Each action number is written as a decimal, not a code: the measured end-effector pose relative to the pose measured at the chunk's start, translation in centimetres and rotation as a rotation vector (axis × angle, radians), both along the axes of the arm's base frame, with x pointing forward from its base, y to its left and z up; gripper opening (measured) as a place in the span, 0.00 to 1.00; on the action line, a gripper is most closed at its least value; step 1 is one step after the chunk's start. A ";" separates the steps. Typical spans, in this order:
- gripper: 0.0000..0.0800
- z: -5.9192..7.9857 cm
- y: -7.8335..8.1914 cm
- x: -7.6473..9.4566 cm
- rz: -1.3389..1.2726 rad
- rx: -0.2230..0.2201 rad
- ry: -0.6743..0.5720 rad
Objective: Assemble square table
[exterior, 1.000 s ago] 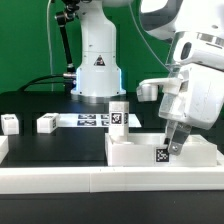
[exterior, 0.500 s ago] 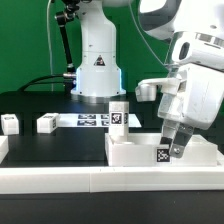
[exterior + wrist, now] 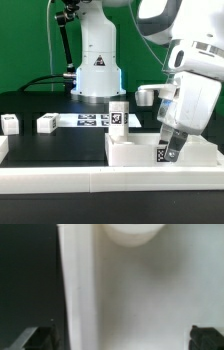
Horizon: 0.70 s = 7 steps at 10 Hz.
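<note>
The white square tabletop [image 3: 135, 152] lies at the front right in the exterior view, with a tag on its near wall. One white leg [image 3: 119, 112] stands upright at its far left corner. Two more legs [image 3: 46, 124] [image 3: 9, 124] lie loose on the black table at the exterior view's left. My gripper [image 3: 170, 147] hangs low over the tabletop's right part, fingers pointing down. In the wrist view the tabletop [image 3: 130, 291] fills the middle and right of the picture, and the gripper [image 3: 120, 339] is open, its dark fingertips [image 3: 35, 338] wide apart with nothing gripped between them.
The marker board [image 3: 92, 120] lies flat behind the tabletop, in front of the robot base [image 3: 98, 70]. Long white border rails [image 3: 90, 180] run along the front edge. Cables trail at the back left.
The jaws have opened wide. The arm has shifted slightly over the tabletop. The legs and tabletop have not moved.
</note>
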<state>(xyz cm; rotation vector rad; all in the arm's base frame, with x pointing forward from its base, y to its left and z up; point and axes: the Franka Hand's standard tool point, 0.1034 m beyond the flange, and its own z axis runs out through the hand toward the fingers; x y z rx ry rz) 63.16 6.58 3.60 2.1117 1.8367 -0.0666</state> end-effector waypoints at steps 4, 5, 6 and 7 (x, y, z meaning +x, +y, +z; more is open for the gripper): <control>0.81 -0.1 0.6 -1.0 -0.020 0.005 0.007; 0.81 0.0 0.8 -1.4 -0.024 0.005 0.013; 0.81 -0.1 0.9 -1.7 -0.034 0.006 0.016; 0.81 -0.1 0.8 -2.0 -0.036 0.006 0.021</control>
